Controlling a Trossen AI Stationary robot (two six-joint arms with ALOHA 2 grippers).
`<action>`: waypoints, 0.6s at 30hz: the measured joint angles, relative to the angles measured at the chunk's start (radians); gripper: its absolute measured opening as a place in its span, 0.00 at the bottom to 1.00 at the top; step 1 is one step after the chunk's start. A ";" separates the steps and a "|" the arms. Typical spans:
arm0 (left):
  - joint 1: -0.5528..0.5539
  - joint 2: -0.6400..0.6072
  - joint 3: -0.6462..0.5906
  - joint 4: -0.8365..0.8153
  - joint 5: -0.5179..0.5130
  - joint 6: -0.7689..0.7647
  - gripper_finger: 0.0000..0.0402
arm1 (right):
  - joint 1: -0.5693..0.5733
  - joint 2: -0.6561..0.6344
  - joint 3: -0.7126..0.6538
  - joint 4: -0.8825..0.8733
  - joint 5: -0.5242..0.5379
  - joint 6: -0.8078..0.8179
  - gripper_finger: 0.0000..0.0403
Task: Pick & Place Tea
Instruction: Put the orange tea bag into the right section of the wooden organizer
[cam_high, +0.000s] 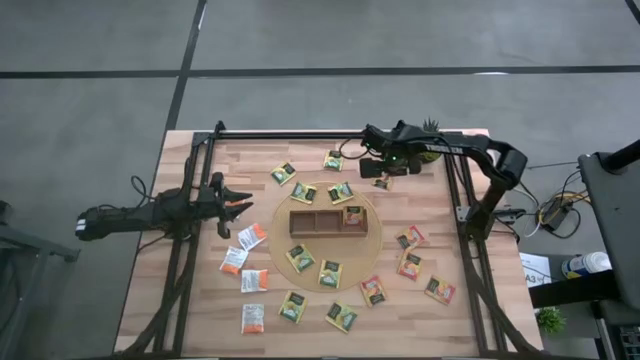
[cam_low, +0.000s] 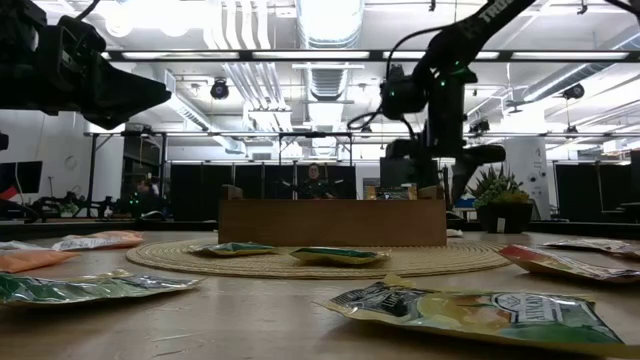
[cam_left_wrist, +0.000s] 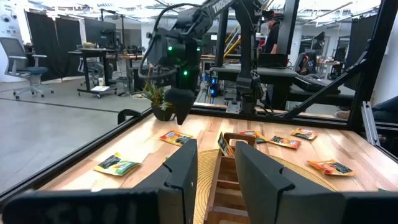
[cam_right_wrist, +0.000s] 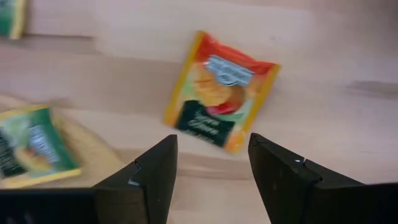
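Observation:
Many small tea sachets lie flat on the wooden table around a round woven mat (cam_high: 372, 240). A brown wooden tray (cam_high: 315, 222) stands on the mat, with one sachet (cam_high: 353, 214) in its right compartment. My right gripper (cam_right_wrist: 211, 155) points down, open, above an orange-red sachet (cam_right_wrist: 219, 92) that lies flat on the table just beyond the mat's far edge (cam_high: 381, 183). It does not touch the sachet. My left gripper (cam_left_wrist: 217, 177) waits at the table's left side (cam_high: 235, 205), level, open and empty.
A green sachet (cam_right_wrist: 31, 146) lies on the mat's edge close to my right gripper. More sachets lie at the far side (cam_high: 333, 160), the right (cam_high: 410, 265) and the near left (cam_high: 253, 318). A small potted plant (cam_high: 431, 127) stands at the far right corner.

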 joint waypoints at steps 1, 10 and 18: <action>0.000 0.000 0.000 0.000 0.000 0.000 0.26 | -0.001 0.005 0.000 -0.001 0.000 0.000 0.49; 0.000 0.000 0.000 0.000 0.000 0.000 0.26 | -0.003 0.029 0.005 -0.012 0.001 -0.037 0.49; 0.000 0.000 0.000 0.000 0.000 0.000 0.26 | -0.003 0.022 0.017 -0.019 -0.002 -0.791 0.49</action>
